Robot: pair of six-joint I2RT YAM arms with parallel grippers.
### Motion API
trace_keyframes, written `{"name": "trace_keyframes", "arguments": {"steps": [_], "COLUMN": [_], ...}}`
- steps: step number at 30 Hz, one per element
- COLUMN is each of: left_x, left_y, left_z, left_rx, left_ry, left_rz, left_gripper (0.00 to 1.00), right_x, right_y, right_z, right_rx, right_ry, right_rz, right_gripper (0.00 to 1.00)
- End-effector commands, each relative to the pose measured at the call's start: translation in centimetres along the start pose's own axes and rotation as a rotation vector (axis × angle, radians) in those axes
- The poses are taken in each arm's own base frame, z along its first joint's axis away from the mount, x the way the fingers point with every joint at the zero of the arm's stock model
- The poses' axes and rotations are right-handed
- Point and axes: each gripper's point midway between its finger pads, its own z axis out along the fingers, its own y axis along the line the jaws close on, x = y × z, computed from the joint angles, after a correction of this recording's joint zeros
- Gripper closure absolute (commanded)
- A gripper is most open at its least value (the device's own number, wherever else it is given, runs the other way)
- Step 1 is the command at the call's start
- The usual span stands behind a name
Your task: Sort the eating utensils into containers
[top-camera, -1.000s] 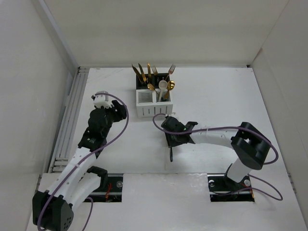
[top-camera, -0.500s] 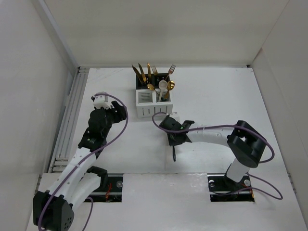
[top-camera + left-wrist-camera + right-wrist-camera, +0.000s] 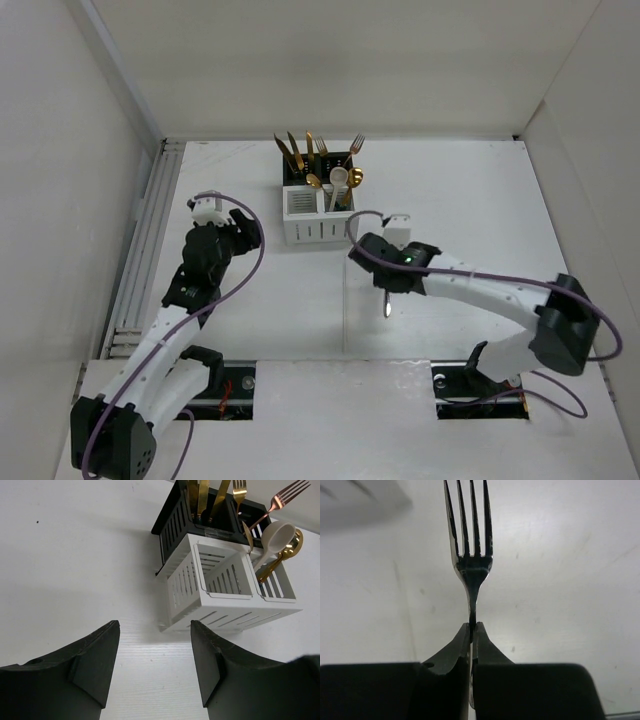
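My right gripper (image 3: 386, 284) is shut on a dark fork (image 3: 470, 555) at its neck, tines pointing away from the wrist camera; the fork (image 3: 387, 303) hangs above the table in front of the containers. The white container (image 3: 318, 215) holds a cream spoon (image 3: 276, 534) and gold spoons in its right compartment; its left compartment (image 3: 220, 572) looks bare. Behind it the black container (image 3: 320, 163) holds several gold forks and knives. My left gripper (image 3: 244, 234) is open left of the white container (image 3: 220, 600), nothing between its fingers (image 3: 100, 660).
White walls box in the table on the left, back and right. A slotted rail (image 3: 140, 250) runs along the left edge. Purple cables loop off both arms.
My right gripper has shut on the fork that lay on the table and lifted it, moving right. The right arm has swung outward. The left arm is still.
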Motion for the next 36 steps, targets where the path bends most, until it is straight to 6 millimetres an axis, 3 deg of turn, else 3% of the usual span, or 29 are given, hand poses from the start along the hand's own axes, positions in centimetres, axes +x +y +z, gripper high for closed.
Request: {"name": "trace_keyframes", "arguments": {"steps": [1, 3, 5, 6, 8, 10, 11, 12, 13, 14, 15, 16, 17, 18, 19, 21, 22, 24, 25, 26, 32, 36], "left_x": [-1.3, -1.8, -1.9, -2.6, -3.1, -3.4, -3.9, -4.2, -3.6, -4.2, -4.8, -4.2, -4.4, -4.4, -4.5, -4.8, -5.3, -5.6, -6.3, -5.5, -6.0, -6.2], "left_y": [-0.6, -0.9, -1.0, -1.3, -0.9, -0.8, -0.9, -1.0, -0.5, -0.1, -0.3, 0.3, 0.4, 0.5, 0.8, 1.0, 1.3, 1.8, 1.9, 2.6, 2.7, 2.5], "left_z": [0.3, 0.5, 0.9, 0.9, 1.1, 1.5, 1.5, 1.7, 2.0, 2.2, 2.5, 3.1, 3.4, 3.7, 4.5, 5.4, 6.3, 7.1, 7.4, 8.0, 10.0, 10.6], "left_rx": [0.016, 0.019, 0.015, 0.023, 0.007, -0.009, -0.015, -0.014, -0.037, -0.059, -0.056, -0.080, -0.091, -0.093, -0.109, -0.119, -0.131, -0.153, -0.158, -0.178, -0.178, -0.168], "left_ry": [-0.032, -0.037, -0.029, -0.047, -0.056, -0.050, -0.062, -0.063, -0.045, -0.057, -0.064, -0.035, -0.033, -0.027, -0.016, -0.015, -0.017, -0.013, -0.029, -0.004, -0.005, -0.006], "left_rz": [-0.014, -0.015, -0.014, -0.004, 0.003, 0.016, 0.015, 0.025, 0.028, 0.038, 0.046, 0.048, 0.059, 0.075, 0.075, 0.084, 0.081, 0.079, 0.075, 0.076, 0.073, 0.072], "left_gripper": [0.44, 0.44, 0.44, 0.44, 0.44, 0.43, 0.43, 0.43, 0.43, 0.43, 0.43, 0.43, 0.43, 0.43, 0.43, 0.43, 0.43, 0.42, 0.42, 0.42, 0.42, 0.42], "right_x": [-9.4, -14.7, -18.7, -23.2, -27.2, -33.3, -34.9, -35.9, -38.5, -39.3, -39.8, -41.1, -41.9, -42.2, -42.4, -43.8, -43.4, -43.4, -42.7, -42.4, -39.9, -38.9], "right_y": [-2.6, -2.9, -2.8, -1.4, -0.6, -0.1, 0.3, 1.9, 2.2, 3.4, 4.9, 6.2, 7.3, 8.3, 9.3, 9.6, 11.0, 11.6, 12.5, 12.9, 13.4, 12.5], "right_z": [-6.0, -9.2, -11.4, -13.5, -14.4, -16.0, -15.7, -13.0, -14.1, -13.6, -11.0, -11.6, -12.2, -10.4, -10.4, -10.4, -8.7, -7.0, -5.1, -4.4, 0.7, 4.7], "right_rx": [0.041, 0.049, 0.051, -0.043, -0.085, -0.226, -0.244, -0.225, -0.254, -0.268, -0.259, -0.328, -0.378, -0.403, -0.444, -0.498, -0.524, -0.538, -0.551, -0.558, -0.539, -0.519], "right_ry": [-0.314, -0.486, -0.600, -0.723, -0.822, -0.942, -0.962, -0.949, -1.012, -1.028, -1.022, -1.082, -1.121, -1.128, -1.159, -1.254, -1.250, -1.231, -1.199, -1.188, -1.085, -1.018], "right_rz": [0.181, 0.230, 0.075, 0.163, 0.109, 0.169, 0.161, 0.093, 0.094, 0.060, -0.003, -0.014, -0.018, -0.035, -0.043, -0.034, -0.057, -0.072, -0.085, -0.095, -0.102, -0.077], "right_gripper": [1.00, 1.00, 1.00, 1.00, 1.00, 1.00, 1.00, 1.00, 1.00, 1.00, 1.00, 1.00, 1.00, 1.00, 1.00, 1.00, 1.00, 1.00, 1.00, 1.00, 1.00, 0.98]}}
